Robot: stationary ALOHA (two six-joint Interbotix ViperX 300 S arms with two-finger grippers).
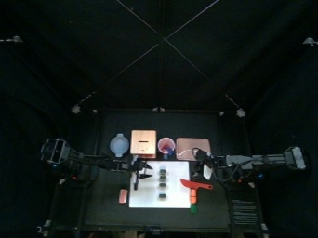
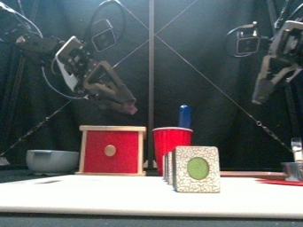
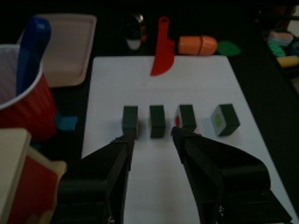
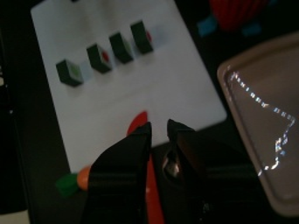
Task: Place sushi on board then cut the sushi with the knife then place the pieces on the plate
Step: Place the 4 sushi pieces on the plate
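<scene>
At 10 o'clock from the table's middle you have the blue-grey bowl (image 1: 118, 144). Running right from it along the back stand the wooden box (image 1: 145, 142), the red cup (image 1: 165, 144) with a blue knife (image 2: 183, 115) upright in it, and, at 2 o'clock, the pink tray (image 1: 192, 146). Off the left edge of the white board (image 1: 155, 212), near 8 o'clock, lies a small reddish toy (image 1: 122, 195).

Your left gripper (image 3: 152, 138) reaches in from 9 o'clock and hangs above the board. The front view shows it raised clear of the board, and its jaws are spread wide.

The sushi (image 3: 156, 121) is at the board's centre, already in four pieces standing in a row from 12 to 6 o'clock. Three are close together, and the fourth, nearest 6 o'clock, stands a little apart. In the left wrist view they sit just beyond the jaw tips.

The red knife (image 3: 163, 48) lies flat on the board's 3 o'clock side, its tip pointing toward the row. Just beside it, near 4 o'clock, sit an orange toy (image 3: 198, 44) and a green toy (image 3: 232, 48).

Your right gripper (image 4: 158, 129) reaches in from 3 o'clock and hangs high over the knife. Its jaws stand a narrow gap apart, and the knife shows through that gap, not pinched.
</scene>
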